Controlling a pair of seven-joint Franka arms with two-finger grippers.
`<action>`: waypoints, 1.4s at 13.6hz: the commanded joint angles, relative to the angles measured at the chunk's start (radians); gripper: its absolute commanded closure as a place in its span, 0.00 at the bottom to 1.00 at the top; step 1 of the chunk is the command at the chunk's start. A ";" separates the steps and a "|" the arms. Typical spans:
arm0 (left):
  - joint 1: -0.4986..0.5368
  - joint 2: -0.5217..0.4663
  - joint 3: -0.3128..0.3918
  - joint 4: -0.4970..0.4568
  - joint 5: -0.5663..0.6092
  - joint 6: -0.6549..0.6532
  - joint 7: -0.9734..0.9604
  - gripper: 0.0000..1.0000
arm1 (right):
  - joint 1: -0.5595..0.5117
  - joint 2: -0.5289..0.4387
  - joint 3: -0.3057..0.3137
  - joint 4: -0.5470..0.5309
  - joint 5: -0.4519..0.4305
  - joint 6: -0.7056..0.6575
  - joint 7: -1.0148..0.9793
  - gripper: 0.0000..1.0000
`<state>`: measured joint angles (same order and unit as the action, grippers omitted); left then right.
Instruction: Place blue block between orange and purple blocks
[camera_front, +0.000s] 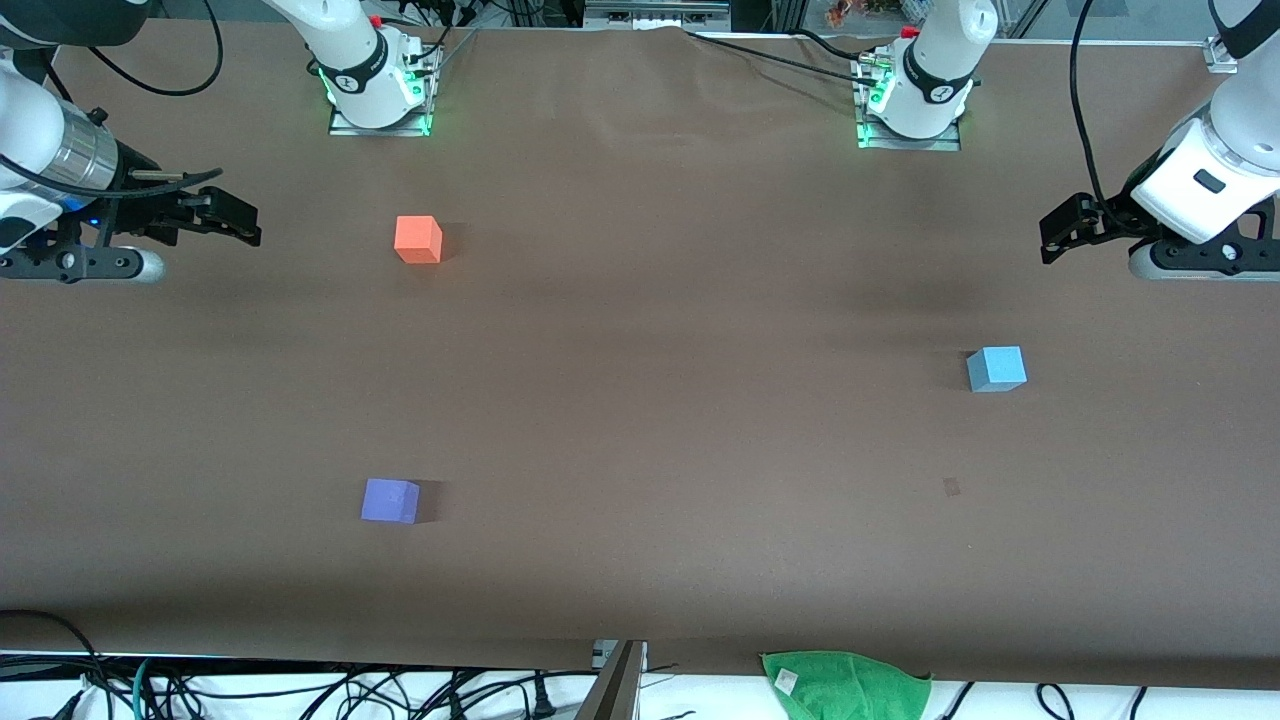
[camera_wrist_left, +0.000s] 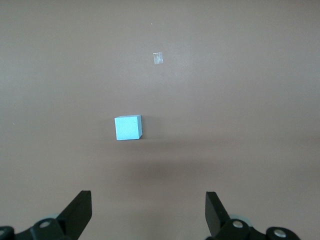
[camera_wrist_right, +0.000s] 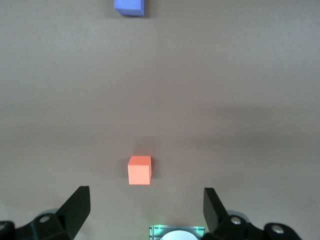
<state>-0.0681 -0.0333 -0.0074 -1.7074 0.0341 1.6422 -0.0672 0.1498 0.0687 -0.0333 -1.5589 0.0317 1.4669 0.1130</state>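
The blue block (camera_front: 996, 368) was a small, pale sky-blue cube with a dull finish, the same size as the other two cubes, and it sat flat on the brown surface (camera_front: 660, 400) toward my left arm's end. My left hand (camera_front: 1062, 228) hung in the air over that same end of the surface, empty, its two black fingers (camera_wrist_left: 77, 212) spread wide. In my left wrist view the blue block (camera_wrist_left: 128, 127) lay out ahead of those fingertips, well apart from them and touching neither. A small pale patch (camera_wrist_left: 157, 58) marked the surface near the block, nearer to the front camera than the block was.

The orange block (camera_front: 418, 239) was a bright orange cube, and the purple block (camera_front: 390, 500) a violet one, both matte. They lay toward my right arm's end, well apart from each other, the purple one much nearer to the front camera, with bare surface between them. Both were well apart from the blue block.

My right hand (camera_front: 225, 215) waited over its own end of the surface, also empty and wide open. In my right wrist view the orange block (camera_wrist_right: 139, 170) lay ahead of the parted fingers (camera_wrist_right: 75, 210), with the purple block (camera_wrist_right: 129, 7) at the edge of the frame.

A green cloth (camera_front: 845, 685) lay at the edge of the surface nearest the front camera.
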 joint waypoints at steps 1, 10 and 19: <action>-0.001 0.013 0.004 0.034 -0.014 -0.028 -0.002 0.00 | 0.002 0.000 0.007 0.016 0.005 -0.019 -0.004 0.00; 0.011 0.029 0.004 0.057 -0.023 -0.057 -0.003 0.00 | 0.008 0.002 0.007 0.028 0.007 0.076 -0.009 0.00; 0.011 0.092 0.004 0.137 -0.022 -0.101 0.000 0.00 | -0.001 0.014 0.004 0.028 0.005 0.188 -0.007 0.00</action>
<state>-0.0619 0.0311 -0.0022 -1.6140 0.0341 1.5720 -0.0687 0.1531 0.0740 -0.0307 -1.5505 0.0322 1.6569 0.1130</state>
